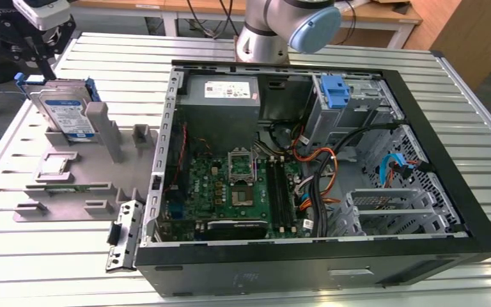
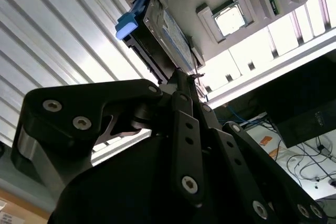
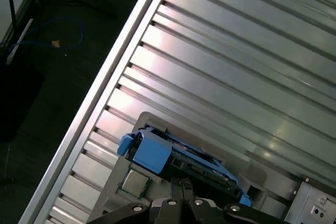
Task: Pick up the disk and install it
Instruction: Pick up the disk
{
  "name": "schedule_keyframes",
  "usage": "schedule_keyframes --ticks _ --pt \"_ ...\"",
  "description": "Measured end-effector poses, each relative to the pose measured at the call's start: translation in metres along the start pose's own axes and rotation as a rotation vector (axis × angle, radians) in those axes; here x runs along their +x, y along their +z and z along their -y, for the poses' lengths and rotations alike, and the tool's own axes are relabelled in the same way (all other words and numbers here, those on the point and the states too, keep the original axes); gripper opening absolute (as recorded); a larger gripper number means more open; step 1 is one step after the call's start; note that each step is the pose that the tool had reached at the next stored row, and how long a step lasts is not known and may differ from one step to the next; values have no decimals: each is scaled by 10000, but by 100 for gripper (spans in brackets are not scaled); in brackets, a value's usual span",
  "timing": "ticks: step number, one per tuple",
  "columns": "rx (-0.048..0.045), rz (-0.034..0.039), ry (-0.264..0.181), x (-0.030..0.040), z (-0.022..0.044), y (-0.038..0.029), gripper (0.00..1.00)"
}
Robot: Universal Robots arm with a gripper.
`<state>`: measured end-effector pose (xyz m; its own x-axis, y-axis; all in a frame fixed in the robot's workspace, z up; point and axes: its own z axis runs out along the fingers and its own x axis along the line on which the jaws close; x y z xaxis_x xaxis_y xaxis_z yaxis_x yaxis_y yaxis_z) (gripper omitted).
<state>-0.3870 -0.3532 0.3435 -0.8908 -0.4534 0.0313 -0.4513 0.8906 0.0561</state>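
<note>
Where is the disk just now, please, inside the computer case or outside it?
Outside. The disk stands on edge in the grey holder on the table, at the exterior view's left of the open case.

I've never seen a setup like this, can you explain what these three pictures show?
This is one robot arm at a slatted metal table. The exterior view watches the scene from off the arm; both wrist views come from cameras riding on the arm, looking past its gripper. On the table lie an open computer case and a grey holder. The blue-framed disk stands upright in that holder, the gripper right at its top edge. Whether it grips the disk, I cannot tell.
</note>
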Motion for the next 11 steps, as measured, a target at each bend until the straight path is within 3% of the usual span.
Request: schedule_keyframes --ticks 11 --pt "58 -106 -1865 0 0 0 10"
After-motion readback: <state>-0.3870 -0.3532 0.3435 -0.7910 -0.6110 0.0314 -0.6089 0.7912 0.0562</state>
